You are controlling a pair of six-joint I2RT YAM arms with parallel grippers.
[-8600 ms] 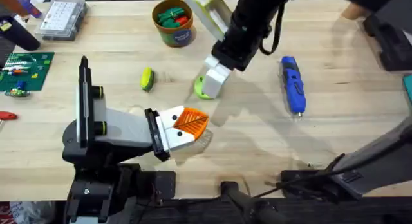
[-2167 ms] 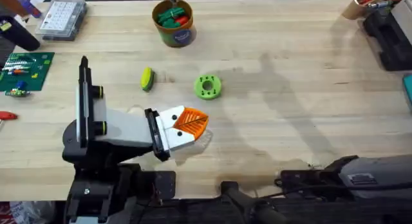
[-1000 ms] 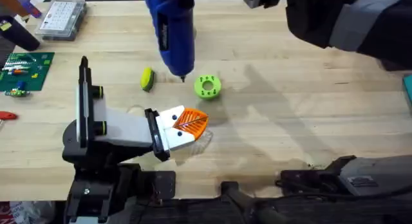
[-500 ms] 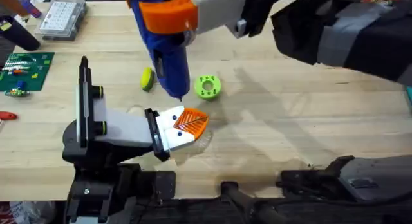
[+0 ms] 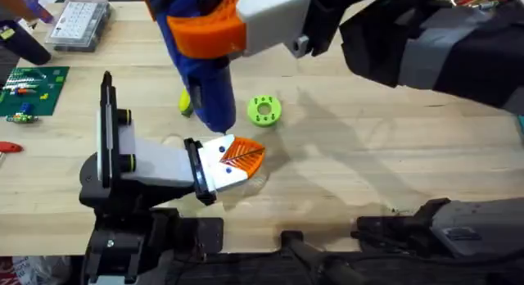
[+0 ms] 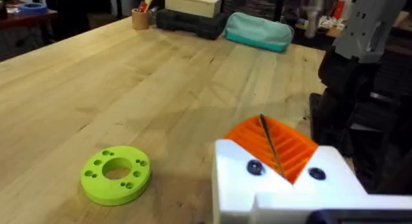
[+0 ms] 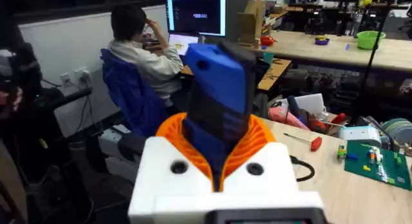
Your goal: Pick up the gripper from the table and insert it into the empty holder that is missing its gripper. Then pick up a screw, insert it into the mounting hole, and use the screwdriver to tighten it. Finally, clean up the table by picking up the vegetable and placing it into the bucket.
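Observation:
The pale grey holder (image 5: 155, 164) lies at the lower left with the orange-finned, white-based gripper (image 5: 239, 155) (image 6: 283, 143) seated in its end. There my left gripper (image 5: 250, 157) is shut, its fins together with nothing between. My right gripper (image 5: 209, 27) (image 7: 217, 130), reaching over from the upper right, is shut on the blue screwdriver (image 5: 209, 88) (image 7: 215, 95). The screwdriver points down, and its thin metal tip (image 6: 270, 143) is in the air by the far edge of the white block. The yellow-green vegetable (image 5: 184, 102) peeks out beside the screwdriver. The bucket is hidden behind my right gripper.
A lime-green ring disc (image 5: 264, 110) (image 6: 116, 174) lies just beyond the holder's end. A clear compartment box (image 5: 78, 23) and a green circuit board (image 5: 29, 90) sit at the far left. A teal pouch (image 6: 257, 31) rests at the table's right end.
My right arm took the screwdriver from the right of the table. It has carried it down and left, the tip moving from beside the green ring to the air by the far edge of the gripper's white base.

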